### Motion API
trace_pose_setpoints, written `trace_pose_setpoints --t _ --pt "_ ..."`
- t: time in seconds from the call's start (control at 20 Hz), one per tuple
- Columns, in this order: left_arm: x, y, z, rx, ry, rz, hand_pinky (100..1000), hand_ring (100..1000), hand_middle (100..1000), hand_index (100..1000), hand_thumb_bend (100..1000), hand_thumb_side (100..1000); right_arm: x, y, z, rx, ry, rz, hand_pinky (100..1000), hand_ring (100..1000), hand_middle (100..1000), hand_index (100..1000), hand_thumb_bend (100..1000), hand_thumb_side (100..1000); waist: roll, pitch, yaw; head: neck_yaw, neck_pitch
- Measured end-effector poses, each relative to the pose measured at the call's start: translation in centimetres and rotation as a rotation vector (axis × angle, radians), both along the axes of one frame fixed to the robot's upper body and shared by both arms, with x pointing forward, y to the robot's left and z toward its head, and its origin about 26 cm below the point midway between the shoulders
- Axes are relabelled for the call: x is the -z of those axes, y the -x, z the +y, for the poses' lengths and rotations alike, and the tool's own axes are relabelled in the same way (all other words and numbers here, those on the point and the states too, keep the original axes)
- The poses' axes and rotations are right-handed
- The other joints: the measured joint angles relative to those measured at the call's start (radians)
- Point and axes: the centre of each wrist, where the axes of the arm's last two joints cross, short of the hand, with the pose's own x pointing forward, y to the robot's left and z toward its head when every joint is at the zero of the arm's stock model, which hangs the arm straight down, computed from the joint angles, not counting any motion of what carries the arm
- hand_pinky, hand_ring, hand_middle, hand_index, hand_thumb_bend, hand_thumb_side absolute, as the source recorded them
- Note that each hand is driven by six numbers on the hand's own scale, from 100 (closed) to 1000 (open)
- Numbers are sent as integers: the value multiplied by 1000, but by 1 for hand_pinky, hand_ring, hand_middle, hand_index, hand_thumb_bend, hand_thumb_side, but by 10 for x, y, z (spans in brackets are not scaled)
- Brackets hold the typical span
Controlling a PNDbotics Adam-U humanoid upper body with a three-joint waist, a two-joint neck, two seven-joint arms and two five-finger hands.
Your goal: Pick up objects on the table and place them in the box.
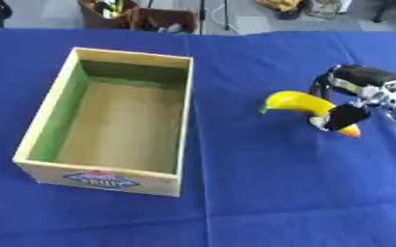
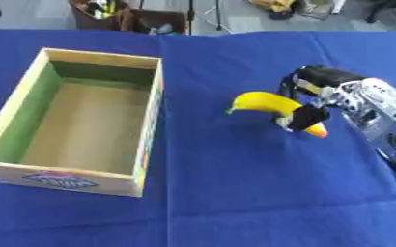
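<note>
My right hand [image 2: 313, 108] comes in from three o'clock, its fingers curled round the right end of the banana [image 2: 265, 103]. The banana is yellow with a green tip pointing toward nine o'clock and an orange end just past my fingers. It sits at or just above the blue tablecloth [image 2: 235, 193]; I cannot tell which. The wooden box [image 1: 184, 111] stands open at nine o'clock, well apart from the banana, a fruit label on its near wall.

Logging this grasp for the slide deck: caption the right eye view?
Right robot hand closes on curved yellow banana beside the empty wooden box on blue cloth.
</note>
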Motion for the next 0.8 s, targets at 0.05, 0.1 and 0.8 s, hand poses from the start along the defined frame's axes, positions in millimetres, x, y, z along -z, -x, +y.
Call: trace_pose_setpoints --t 0.05,0.1,0.8 --pt "0 0 0 0 0 0 560 683 755 910 100 1000 -1 1 1 -2 0 -4 776 804 505 601 100 364 0 -2 -1 0 0" --pt "0 0 0 0 0 0 560 683 755 910 100 1000 -2 1 1 -4 -1 -7 776 804 503 599 100 363 0 -3 -1 0 0" --pt "0 0 0 0 -1 1 562 685 756 910 100 1000 -21 8 12 -37 -11 -61 772 797 484 579 100 364 -8 -19 -1 0 9"
